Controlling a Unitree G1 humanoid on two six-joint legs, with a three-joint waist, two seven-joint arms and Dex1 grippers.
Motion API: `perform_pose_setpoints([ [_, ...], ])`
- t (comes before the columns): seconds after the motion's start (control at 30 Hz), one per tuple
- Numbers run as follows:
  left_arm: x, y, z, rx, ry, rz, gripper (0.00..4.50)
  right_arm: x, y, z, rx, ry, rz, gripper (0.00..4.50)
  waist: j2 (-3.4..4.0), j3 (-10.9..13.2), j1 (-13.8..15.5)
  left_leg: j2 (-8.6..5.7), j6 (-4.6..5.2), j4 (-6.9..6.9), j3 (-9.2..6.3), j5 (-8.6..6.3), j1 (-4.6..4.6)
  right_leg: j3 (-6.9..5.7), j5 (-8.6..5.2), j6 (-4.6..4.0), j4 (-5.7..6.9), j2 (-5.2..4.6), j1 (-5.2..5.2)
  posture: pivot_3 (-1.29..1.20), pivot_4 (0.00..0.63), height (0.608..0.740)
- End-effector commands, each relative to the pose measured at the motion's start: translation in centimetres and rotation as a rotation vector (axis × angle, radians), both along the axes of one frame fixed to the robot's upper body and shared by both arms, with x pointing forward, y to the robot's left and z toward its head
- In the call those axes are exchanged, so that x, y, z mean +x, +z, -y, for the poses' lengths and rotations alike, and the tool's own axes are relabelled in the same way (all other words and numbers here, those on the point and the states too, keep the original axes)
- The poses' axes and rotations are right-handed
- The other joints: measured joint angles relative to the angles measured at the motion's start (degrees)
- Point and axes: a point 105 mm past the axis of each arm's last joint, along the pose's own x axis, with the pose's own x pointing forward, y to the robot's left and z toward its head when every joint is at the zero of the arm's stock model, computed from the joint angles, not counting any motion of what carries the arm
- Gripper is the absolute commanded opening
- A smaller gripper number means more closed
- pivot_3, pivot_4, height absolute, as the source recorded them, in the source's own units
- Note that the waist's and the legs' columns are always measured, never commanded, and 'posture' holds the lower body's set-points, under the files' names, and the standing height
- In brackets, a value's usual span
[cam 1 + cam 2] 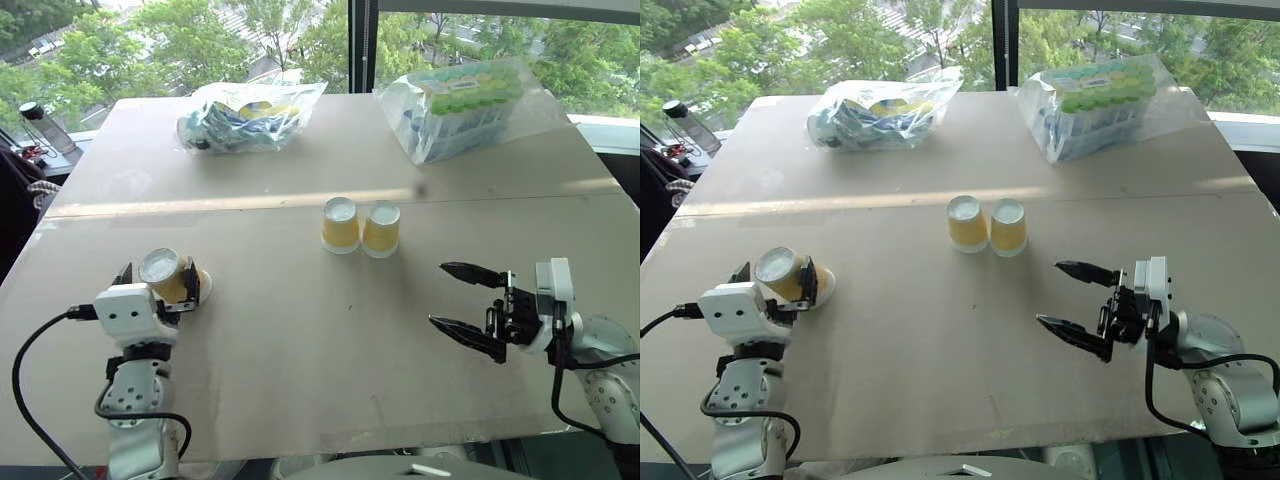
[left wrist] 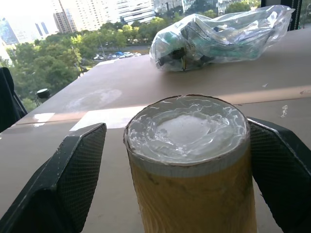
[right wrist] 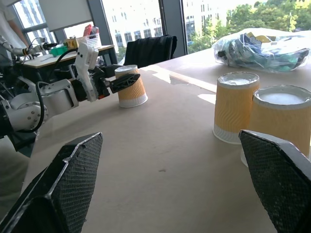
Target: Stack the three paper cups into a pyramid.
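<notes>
Two cups sit upside down, touching, on the table. The left gripper, fingers apart, is around a third cup. The right gripper is open, holding nothing.

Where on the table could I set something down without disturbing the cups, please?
The widest bare stretch lies in front of the two upside-down cups, between the left pincer around the third cup and the open right pincer. The far edge is crowded by the blue-item bag and green-lidded bag.
</notes>
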Motion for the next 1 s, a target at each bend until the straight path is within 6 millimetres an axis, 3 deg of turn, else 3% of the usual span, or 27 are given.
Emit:
perform_pose_setpoints([
  [0.03,0.1,0.3,0.0,-0.009,-0.005,0.01,4.5,-0.1,1.0,-0.3,0.007,0.006,0.066,4.44,0.0,0.0,-0.07,0.0,0.0,0.01,0.01,0.0,0.0,0.0,0.0,0.0,0.01,0.0,0.0,0.0,0.15,0.74],
  [0.17,0.1,0.3,0.0,-0.011,-0.003,0.011,3.44,-0.1,1.2,-0.3,0.013,0.003,0.072,4.5,0.0,0.0,-0.13,0.0,0.0,0.02,0.0,0.0,0.0,0.01,0.0,0.0,0.02,0.0,0.0,0.0,0.15,0.74],
  [0.2,0.1,0.4,0.0,-0.008,-0.002,0.011,2.77,-0.1,1.2,-0.3,0.015,0.003,0.072,4.5,0.0,0.0,-0.14,0.0,0.0,0.04,0.0,0.0,0.0,0.01,0.0,0.0,0.04,0.0,0.0,0.0,0.15,0.74],
  [0.27,0.1,0.7,0.0,-0.003,-0.005,0.013,2.2,-0.1,1.2,-0.3,0.016,0.003,0.073,4.5,0.01,0.0,-0.16,0.0,0.0,0.04,0.01,0.0,0.01,0.02,0.0,0.0,0.07,0.0,0.0,0.0,0.15,0.74],
  [0.47,1.3,3.0,1.0,0.027,-0.092,0.051,2.17,0.0,1.5,0.1,0.027,-0.03,0.085,4.5,-0.01,-0.01,-0.05,0.0,0.0,0.11,0.0,0.0,0.01,0.01,0.0,0.0,0.2,0.0,-0.02,0.0,0.15,0.74],
  [0.73,7.4,11.2,9.1,0.04,-0.666,0.129,2.17,0.0,2.6,2.8,0.037,-0.226,0.172,4.5,-0.07,-0.03,1.01,-0.06,-0.01,0.24,0.0,0.01,-0.01,-0.1,0.0,0.0,0.42,-0.04,-0.05,0.0,0.15,0.74],
  [1.0,10.1,15.9,16.7,0.141,-1.132,0.091,2.17,-0.5,3.5,4.6,0.047,-0.399,0.284,4.5,-0.06,-0.04,-0.5,-0.07,-0.03,0.22,0.08,0.02,-0.04,-0.1,0.0,0.0,0.43,0.02,-0.14,0.0,0.15,0.74],
])
